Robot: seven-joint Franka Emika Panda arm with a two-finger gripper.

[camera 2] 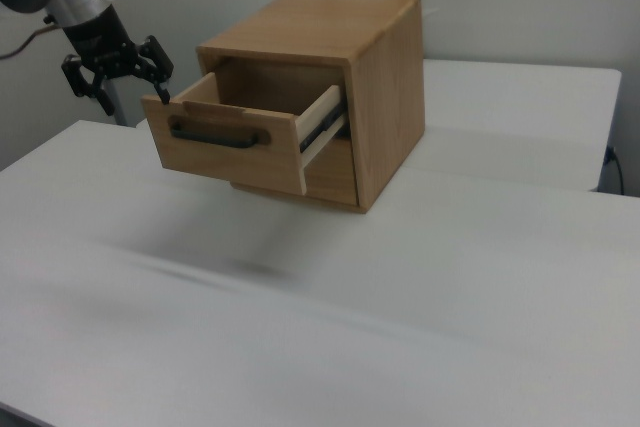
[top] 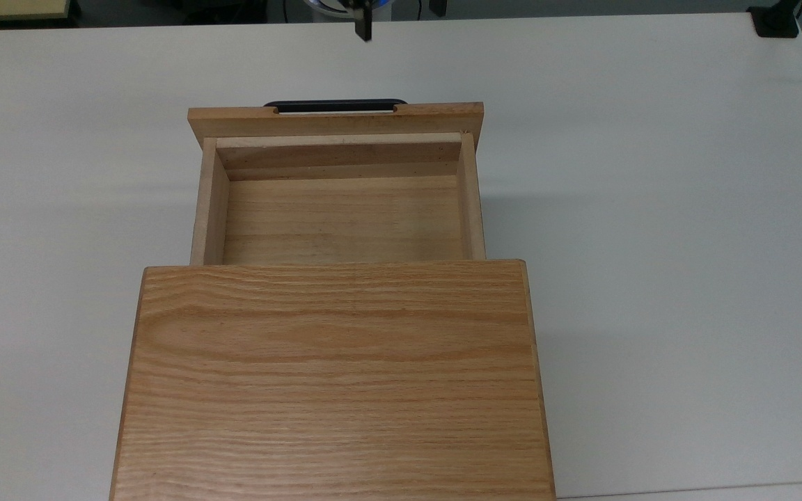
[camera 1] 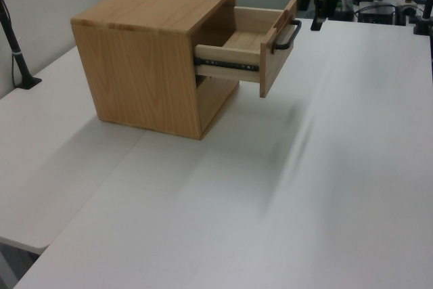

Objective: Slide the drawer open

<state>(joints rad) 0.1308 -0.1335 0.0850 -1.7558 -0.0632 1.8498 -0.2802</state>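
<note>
In the right view I see the gripper (camera 2: 118, 82) at the far left, up in the air, well apart from the drawer (camera 2: 235, 137), fingers spread wide, nothing between them. Drawer is light oak, box-shaped, flat front panel with a slim black bar handle (camera 2: 217, 136) running across it. It sticks out of the upper opening of the oak cabinet (camera 2: 350, 77), pulled roughly halfway, inside bare wood. A dark slide rail (camera 2: 322, 131) shows on its side. The cabinet sits on a white table (camera 2: 420, 277).

In the top view the drawer (top: 342, 202) reaches toward the top edge, handle (top: 335, 105) seen as a thin dark strip past the front panel. The gripper is cut off by the top view's upper edge; just two dark finger stubs (top: 362, 21) show. The cabinet's lower compartment is in shadow, I can't make out its inside. No readable writing or labels anywhere.
</note>
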